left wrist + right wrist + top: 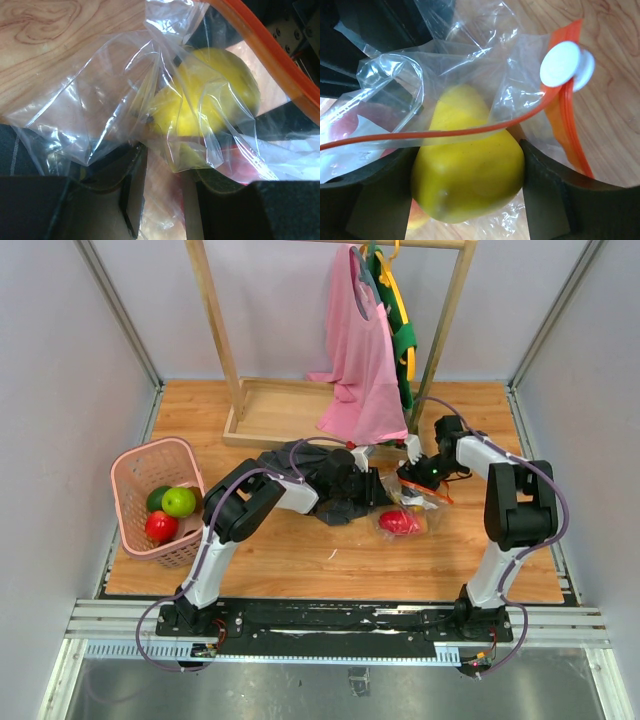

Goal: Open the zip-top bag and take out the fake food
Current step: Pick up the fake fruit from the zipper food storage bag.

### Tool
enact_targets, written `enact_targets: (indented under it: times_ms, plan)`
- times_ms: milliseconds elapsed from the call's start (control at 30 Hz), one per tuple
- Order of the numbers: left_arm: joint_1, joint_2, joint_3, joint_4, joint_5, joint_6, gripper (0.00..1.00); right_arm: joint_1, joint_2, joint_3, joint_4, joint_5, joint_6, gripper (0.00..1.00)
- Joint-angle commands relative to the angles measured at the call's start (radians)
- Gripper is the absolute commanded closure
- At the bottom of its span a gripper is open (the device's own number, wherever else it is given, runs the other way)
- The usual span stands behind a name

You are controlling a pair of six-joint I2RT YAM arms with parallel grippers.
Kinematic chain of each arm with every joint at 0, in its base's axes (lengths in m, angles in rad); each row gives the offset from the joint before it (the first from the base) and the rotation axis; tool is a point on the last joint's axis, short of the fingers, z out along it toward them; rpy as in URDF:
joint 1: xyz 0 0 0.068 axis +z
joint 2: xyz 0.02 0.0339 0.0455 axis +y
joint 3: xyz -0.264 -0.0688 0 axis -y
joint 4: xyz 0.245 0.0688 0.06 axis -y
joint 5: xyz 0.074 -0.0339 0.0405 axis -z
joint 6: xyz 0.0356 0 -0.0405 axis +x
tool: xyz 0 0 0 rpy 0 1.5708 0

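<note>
The zip-top bag (420,498) lies right of centre on the table (300,555), mouth open, the yellow fruit (470,175) sitting at its orange zip strip (445,134). My right fingers (555,200) are clenched on that fruit from both sides; my left fingers (131,187) grasp a bunched fold of the film. I'd hold the left firm and draw the fruit straight out, watching no film rides along.
</note>
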Motion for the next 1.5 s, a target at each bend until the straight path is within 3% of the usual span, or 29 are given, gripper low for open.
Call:
enact_targets:
  times_ms: [0,233,567,967,1167,1467]
  plan:
    - [0.006,0.014,-0.003,-0.005,0.000,0.016,0.62,-0.006,-0.035,-0.008,-0.024,0.053,-0.002,0.54]
    - [0.037,-0.040,-0.085,0.055,0.007,-0.007,0.60,-0.083,-0.136,0.027,-0.116,-0.046,-0.044,0.77]
    - [0.050,-0.155,-0.165,0.085,0.002,-0.004,0.56,-0.202,-0.224,0.047,-0.204,-0.157,-0.059,0.87]
    - [0.057,-0.304,-0.248,0.133,-0.003,-0.012,0.53,-0.292,-0.226,0.079,-0.331,-0.233,-0.104,0.90]
    - [0.056,-0.374,-0.319,0.203,0.014,-0.039,0.43,-0.317,-0.186,0.120,-0.443,-0.242,-0.168,0.90]
    - [-0.016,-0.348,-0.334,0.331,0.040,-0.080,0.41,-0.357,-0.204,0.178,-0.563,-0.185,-0.267,0.90]
